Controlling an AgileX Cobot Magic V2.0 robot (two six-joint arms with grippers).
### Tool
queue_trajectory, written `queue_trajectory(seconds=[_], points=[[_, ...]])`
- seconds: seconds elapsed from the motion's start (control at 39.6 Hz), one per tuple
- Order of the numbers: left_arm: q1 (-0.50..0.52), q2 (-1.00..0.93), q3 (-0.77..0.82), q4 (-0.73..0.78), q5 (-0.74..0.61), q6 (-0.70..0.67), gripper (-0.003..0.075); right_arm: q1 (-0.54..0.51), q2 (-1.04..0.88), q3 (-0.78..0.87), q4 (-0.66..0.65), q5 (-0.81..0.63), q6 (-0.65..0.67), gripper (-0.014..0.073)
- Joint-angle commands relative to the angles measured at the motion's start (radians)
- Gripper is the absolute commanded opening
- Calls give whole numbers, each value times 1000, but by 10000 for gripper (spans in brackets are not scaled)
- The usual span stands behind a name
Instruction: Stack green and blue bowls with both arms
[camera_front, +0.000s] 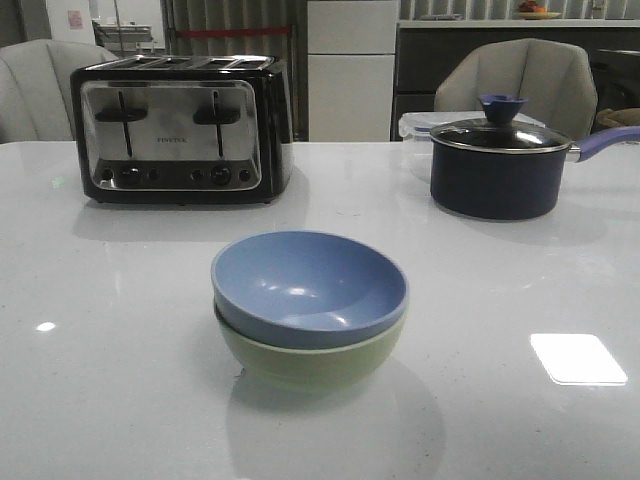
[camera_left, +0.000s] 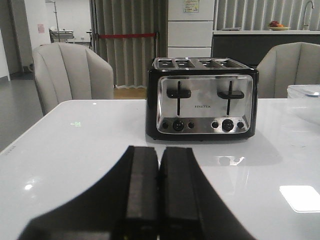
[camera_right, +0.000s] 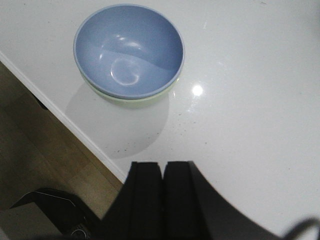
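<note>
Nearest me, toward the front edge of the tabletop (camera_front: 90, 400) and about midway along it, the blue bowl (camera_front: 308, 286) sits nested in the green bowl (camera_front: 310, 362), tipped a little so its rim rides higher on one side; the stacking looks done. Both arms seem pulled clear so as not to disturb it: the right gripper (camera_right: 163, 192) hangs above the front edge with fingers pressed together holding nothing, and the left gripper (camera_left: 159, 192), also closed and empty, faces the toaster (camera_front: 180, 128). The toaster and the lidded saucepan (camera_front: 497, 165) stand along the far edge, well apart from the bowls.
</note>
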Motion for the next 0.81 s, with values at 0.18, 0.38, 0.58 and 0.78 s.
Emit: queue_trajectory(seconds=[0.18, 0.38, 0.58, 0.78], points=[[-6, -20, 6, -8, -97, -10, 96, 2, -2, -30, 2, -69, -11, 57], [-6, -20, 6, -8, -97, -10, 96, 2, -2, -30, 2, -69, -11, 57], [-6, -20, 6, -8, -97, -10, 96, 2, -2, -30, 2, -69, -11, 57], [-6, -20, 6, -8, -97, -10, 96, -4, -28, -22, 2, -69, -11, 57]])
